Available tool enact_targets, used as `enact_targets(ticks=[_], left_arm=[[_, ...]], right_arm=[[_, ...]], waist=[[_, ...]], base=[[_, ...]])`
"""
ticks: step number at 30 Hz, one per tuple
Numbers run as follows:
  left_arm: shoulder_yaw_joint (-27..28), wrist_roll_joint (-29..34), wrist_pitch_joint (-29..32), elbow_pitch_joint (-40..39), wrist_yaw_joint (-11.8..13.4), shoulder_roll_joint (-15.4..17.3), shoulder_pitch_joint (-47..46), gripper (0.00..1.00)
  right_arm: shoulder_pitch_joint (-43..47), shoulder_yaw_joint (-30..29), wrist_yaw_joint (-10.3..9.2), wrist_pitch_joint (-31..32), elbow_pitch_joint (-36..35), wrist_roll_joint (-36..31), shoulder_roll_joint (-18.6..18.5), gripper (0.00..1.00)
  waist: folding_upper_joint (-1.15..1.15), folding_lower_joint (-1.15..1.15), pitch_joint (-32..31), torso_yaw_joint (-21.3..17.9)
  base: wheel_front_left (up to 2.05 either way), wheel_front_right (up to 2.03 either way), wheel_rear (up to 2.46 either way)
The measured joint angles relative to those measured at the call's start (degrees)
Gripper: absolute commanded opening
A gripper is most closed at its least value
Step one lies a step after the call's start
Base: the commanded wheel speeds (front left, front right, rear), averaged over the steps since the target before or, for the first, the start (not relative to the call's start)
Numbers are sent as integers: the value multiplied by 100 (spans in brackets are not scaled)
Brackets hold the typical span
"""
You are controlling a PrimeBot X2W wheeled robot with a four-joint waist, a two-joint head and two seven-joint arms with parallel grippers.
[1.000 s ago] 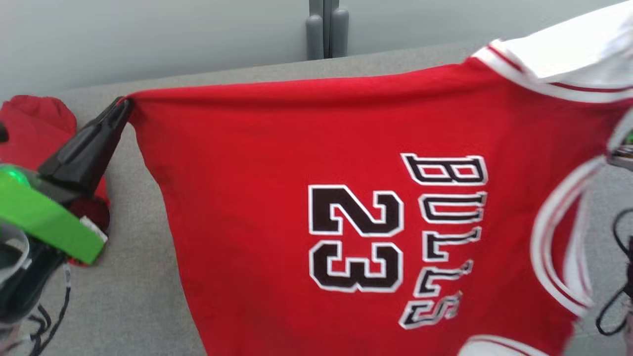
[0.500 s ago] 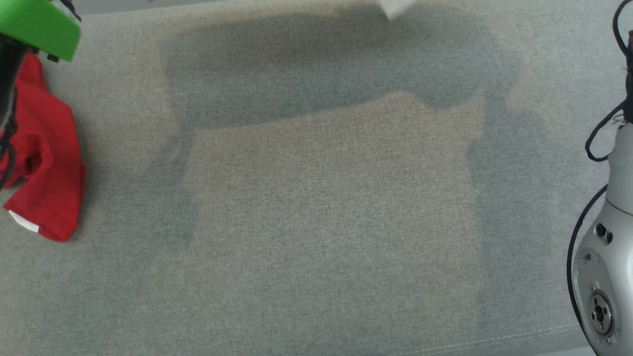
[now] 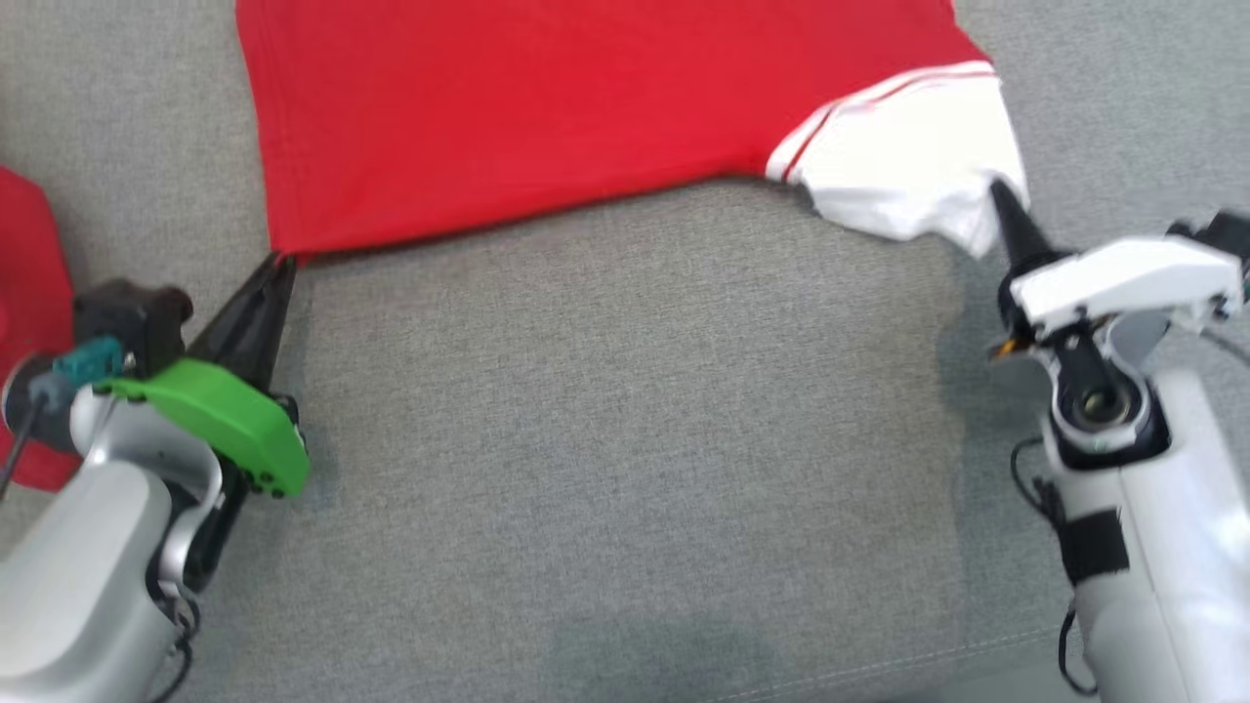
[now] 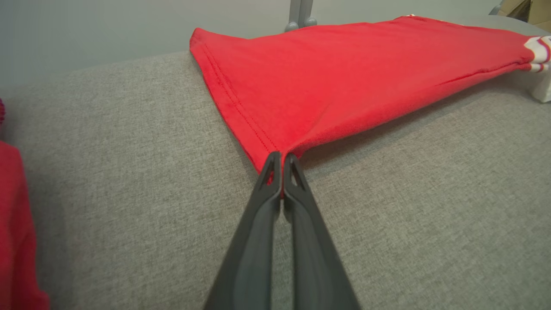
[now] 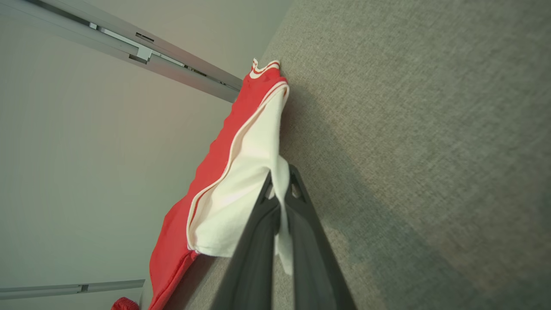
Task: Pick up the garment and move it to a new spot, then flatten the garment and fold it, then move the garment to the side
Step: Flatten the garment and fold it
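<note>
The red garment [image 3: 547, 107] was seen spread over the far part of the grey upholstered surface [image 3: 625, 439], with its near edge stretched between the two grippers. Its near left corner was pinched in the closed jaws of the left gripper [image 3: 276, 262], and its white sleeve [image 3: 908, 166] was clamped in the closed jaws of the right gripper [image 3: 998, 190]. Another red cloth [image 3: 24, 293] was seen lying at the far left.

Grey fabric surface [image 3: 625, 439], pale wall [image 4: 86, 30] — metal rail [image 5: 129, 47]

Red garment [image 3: 508, 107] with white sleeve on grey cushion [image 3: 625, 439].
</note>
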Motion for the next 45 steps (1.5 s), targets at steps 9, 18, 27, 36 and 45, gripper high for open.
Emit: enact_targets(ticks=[9, 18, 27, 36, 45], left_arm=[[135, -267, -791, 111, 20, -307, 848, 0], [-36, -269, -907, -38, 135, -299, 2209, 0], [-250, -497, -839, -821, 142, -290, 3210, 0], [-199, -578, -166, -1850, 147, 271, 2967, 0], [4, -492, 958, -2159, 147, 723, 1356, 0]], right_arm=[[929, 32, 547, -40, 30, 204, 40, 0], [2040, -111, 777, 193, -198, 328, -304, 0], [3885, -690, 1018, 730, -1290, 1351, -423, 0], [3455, -623, 962, 949, -1880, 1414, -488, 0], [1898, -468, 530, 1174, -2148, 1082, -844, 0]], waist=[[0, -1, -416, -65], [0, -1, -1039, -59], [0, -1, -1544, 164], [0, -1, -1258, 273], [0, -1, -521, 243]], base=[[0, 0, 0], [0, 0, 0], [0, 0, 0], [0, 0, 0], [0, 0, 0]])
